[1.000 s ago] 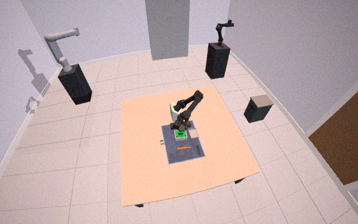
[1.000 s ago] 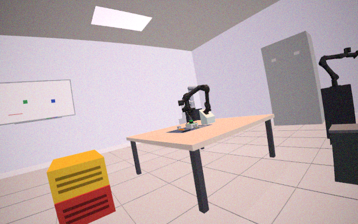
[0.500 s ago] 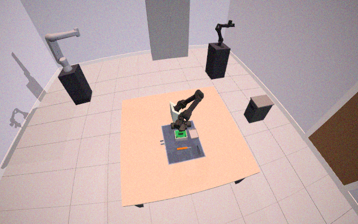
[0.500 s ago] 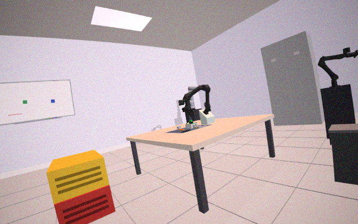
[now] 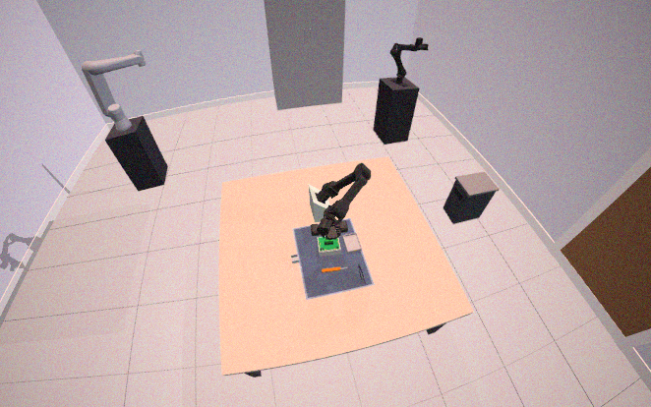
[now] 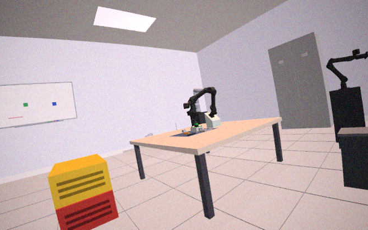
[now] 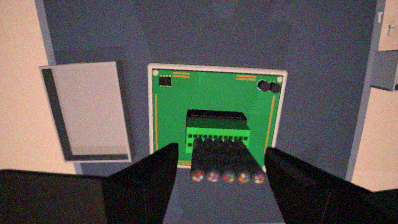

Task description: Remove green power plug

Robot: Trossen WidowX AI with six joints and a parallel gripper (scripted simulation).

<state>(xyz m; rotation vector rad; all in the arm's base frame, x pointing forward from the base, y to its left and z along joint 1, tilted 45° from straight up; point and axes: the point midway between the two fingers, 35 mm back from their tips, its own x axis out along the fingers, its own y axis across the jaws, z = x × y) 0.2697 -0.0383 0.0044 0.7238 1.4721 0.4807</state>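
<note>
Plug [image 7: 218,134] at its socket [image 7: 216,115] on the board [image 7: 170,112] [image 5: 321,246]. Gripper [image 7: 221,152] [image 5: 328,236] [image 6: 195,123] parted, holding nothing. Judgement: centre fingers astride the plug body, clear of wires [image 7: 220,157], regrip firmly, rock gently; avoid straight lifting.

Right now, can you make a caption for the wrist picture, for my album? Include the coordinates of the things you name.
Open gripper [image 7: 221,152] around the green plug's [image 7: 218,136] black wires, grey tray [image 7: 124,112] waiting beside the circuit board [image 7: 167,107].
</note>
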